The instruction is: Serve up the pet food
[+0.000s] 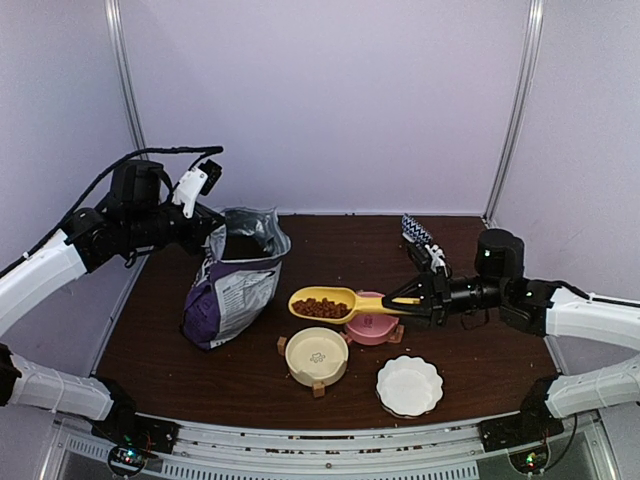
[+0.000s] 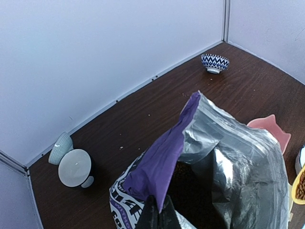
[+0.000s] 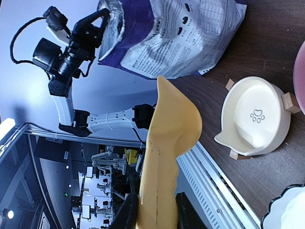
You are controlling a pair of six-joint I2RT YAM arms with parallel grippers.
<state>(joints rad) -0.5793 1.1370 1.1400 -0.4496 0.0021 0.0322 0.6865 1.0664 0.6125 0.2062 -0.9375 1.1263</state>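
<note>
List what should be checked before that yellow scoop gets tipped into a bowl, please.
1. The yellow scoop is loaded with pet food: ok.
2. The right gripper is shut on the scoop's handle: ok.
3. The left gripper pinches the rim of the purple bag: ok.
4. The cream paw-print bowl is empty and upright: ok.
5. The scoop's head is directly above a bowl: cannot tell; from above it appears between the bag and the pink bowl.

The pet food (image 1: 320, 307) sits in the scoop (image 1: 372, 301) — bag (image 1: 232, 290) to its left.
</note>
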